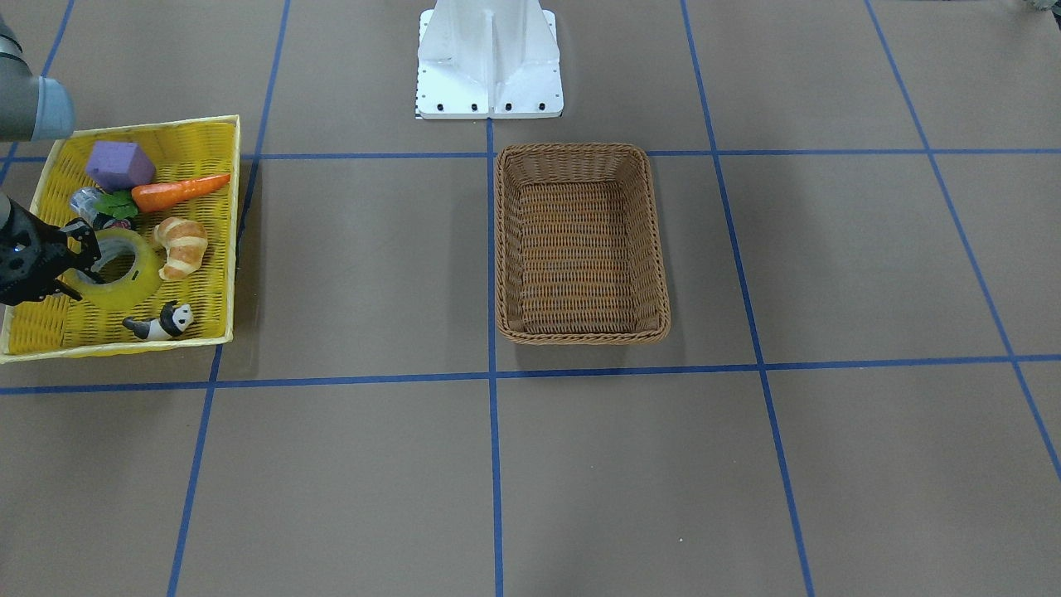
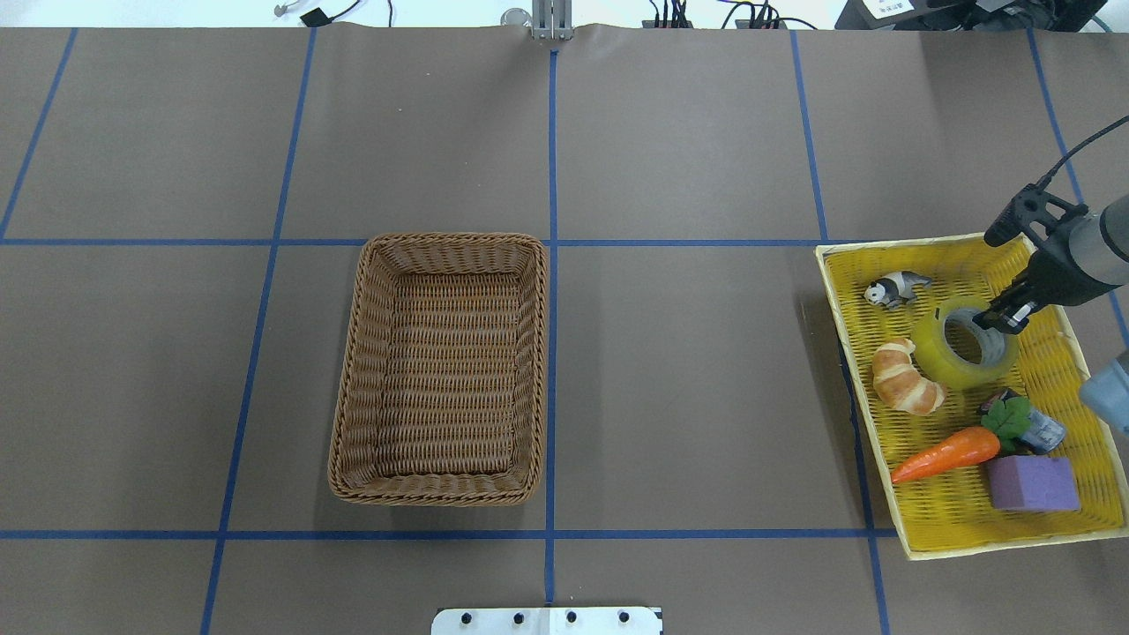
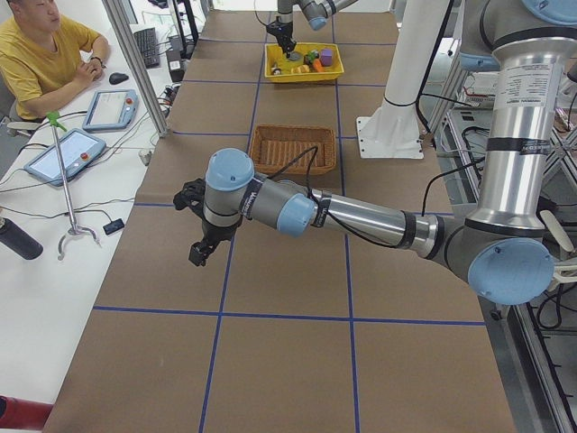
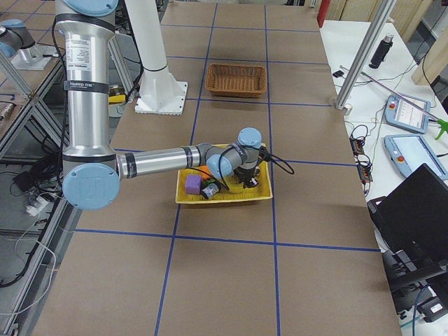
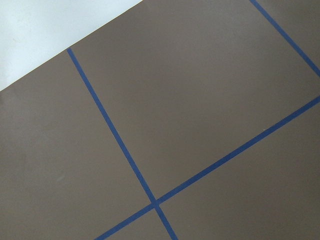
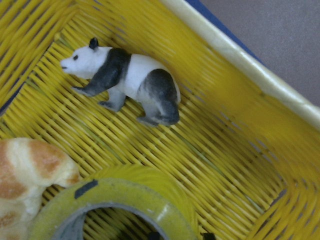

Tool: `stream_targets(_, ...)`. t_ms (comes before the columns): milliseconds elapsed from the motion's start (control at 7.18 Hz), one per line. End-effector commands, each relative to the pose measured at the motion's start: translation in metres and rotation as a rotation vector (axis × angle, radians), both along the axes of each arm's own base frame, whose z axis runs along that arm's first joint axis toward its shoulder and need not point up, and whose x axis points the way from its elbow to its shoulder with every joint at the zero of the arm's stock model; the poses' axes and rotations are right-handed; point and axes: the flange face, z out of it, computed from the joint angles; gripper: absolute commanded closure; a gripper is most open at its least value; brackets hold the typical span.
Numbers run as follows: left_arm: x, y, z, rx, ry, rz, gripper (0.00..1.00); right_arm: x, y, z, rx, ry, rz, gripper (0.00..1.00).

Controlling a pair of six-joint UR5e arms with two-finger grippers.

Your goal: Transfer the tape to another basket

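The yellow translucent tape [image 2: 944, 362] lies flat in the shallow yellow tray [image 2: 917, 244] at the table's right end, also seen in the front view [image 1: 124, 286] and the right wrist view [image 6: 125, 195]. My right gripper [image 2: 1001, 324] stands over its far rim, one finger inside the core and one outside, closing on the tape's wall. The brown wicker basket [image 2: 441, 238] stands empty at mid table [image 1: 580, 332]. My left gripper [image 3: 196, 253] hangs over bare table far to the left, seen only in the left side view; I cannot tell whether it is open or shut.
The tray also holds a toy panda [image 2: 895, 288], a croissant [image 2: 904, 377] touching the tape, a carrot [image 2: 948, 451], a purple block [image 2: 1032, 482] and a small dark can [image 2: 1041, 430]. The white robot base [image 1: 489, 58] stands behind the basket.
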Motion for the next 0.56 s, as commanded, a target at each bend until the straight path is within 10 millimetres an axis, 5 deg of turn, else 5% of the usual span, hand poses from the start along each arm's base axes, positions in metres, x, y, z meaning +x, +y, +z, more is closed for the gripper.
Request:
stream_targets(0, 0.000, 0.000, -0.001, 0.003, 0.000, 0.000, 0.01, 0.036, -0.018, -0.018, 0.028, -0.028, 0.078, 1.00)
stream_targets(279, 0.001, 0.001, -0.015, 0.028, 0.001, 0.001, 0.01, 0.092, -0.034, -0.073, 0.031, -0.141, 0.189, 1.00)
stream_targets(418, 0.003, 0.001, -0.034, 0.048, 0.031, 0.000, 0.01, 0.089, -0.052, -0.107, -0.034, -0.192, 0.293, 1.00)
